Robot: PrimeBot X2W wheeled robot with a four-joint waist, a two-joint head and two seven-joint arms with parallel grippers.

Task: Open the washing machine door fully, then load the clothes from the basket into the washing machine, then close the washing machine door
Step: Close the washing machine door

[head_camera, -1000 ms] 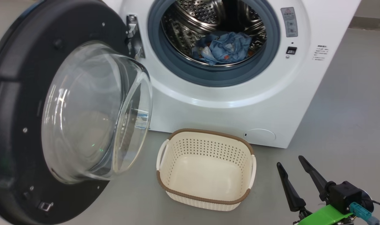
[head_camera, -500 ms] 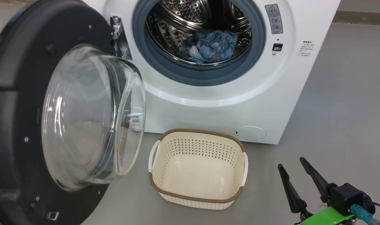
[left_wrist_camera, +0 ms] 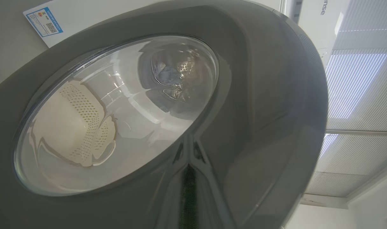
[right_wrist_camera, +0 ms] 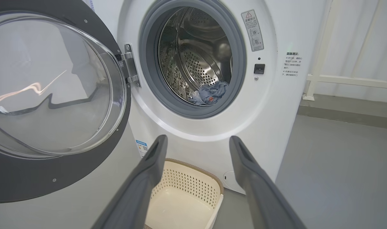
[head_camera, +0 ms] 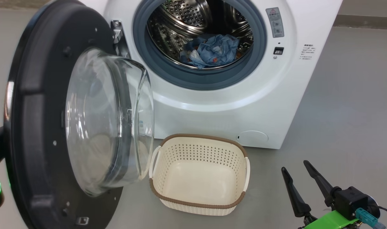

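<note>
nothing held: right tool (head_camera: 294, 165) spread; left tool (left_wrist_camera: 188, 170) closed against door (left_wrist_camera: 260, 95)

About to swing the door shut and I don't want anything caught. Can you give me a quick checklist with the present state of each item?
1. Clothes fully inside the drum, behind the gasket: ok.
2. Basket emptied: ok.
3. Basket out of the path of the door: cannot tell. In the head view its left handle looks close to the glass bowl.
4. Left gripper shut, tips at the door's outer face, ready to push: ok.
5. Right gripper open, low and to the right of the basket, away from the opening: ok.
</note>
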